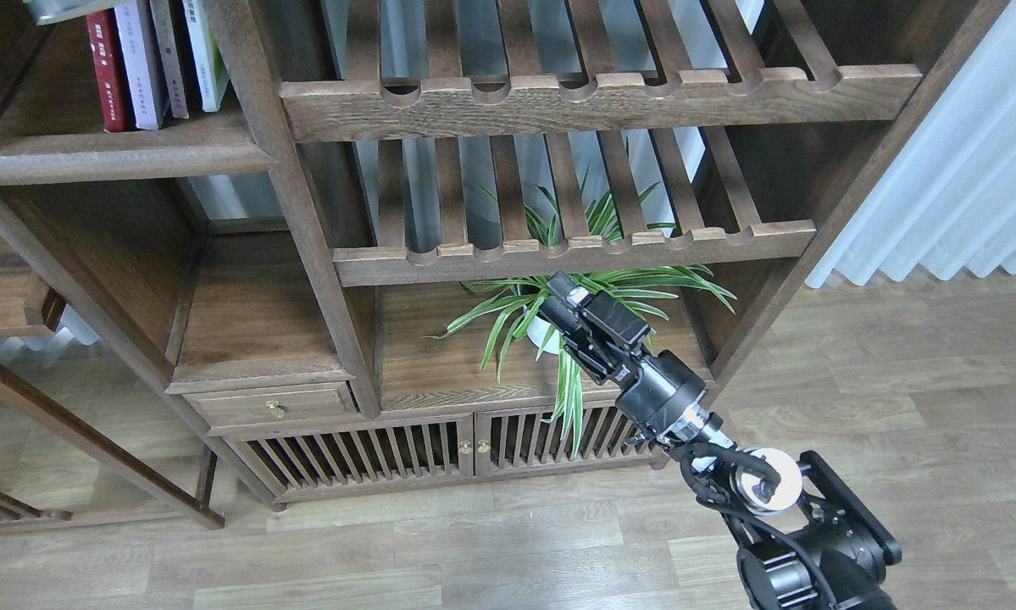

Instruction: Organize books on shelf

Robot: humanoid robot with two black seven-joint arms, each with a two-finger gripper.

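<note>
Several books stand upright at the top left on the shelf (126, 154), a dark-brown board with a rounded front edge. From left to right they are a red book (103, 74), a pale lavender-white book (140, 69), a thin brownish one (169, 59) and a white-green one (203, 56). A grey sliver (60, 8) pokes in above them at the top edge; I cannot tell what it is. My right gripper (569, 298) hovers low in front of the potted plant, far from the books, with nothing seen in it. It is too dark to tell its fingers apart. My left gripper is out of view.
Two slatted racks (575, 246) with notched front rails fill the middle of the bookcase. A spider plant (550, 318) in a white pot stands below them. A small drawer (274, 405) and slatted doors (440, 449) sit near the wood floor. A white curtain (965, 169) hangs at the right.
</note>
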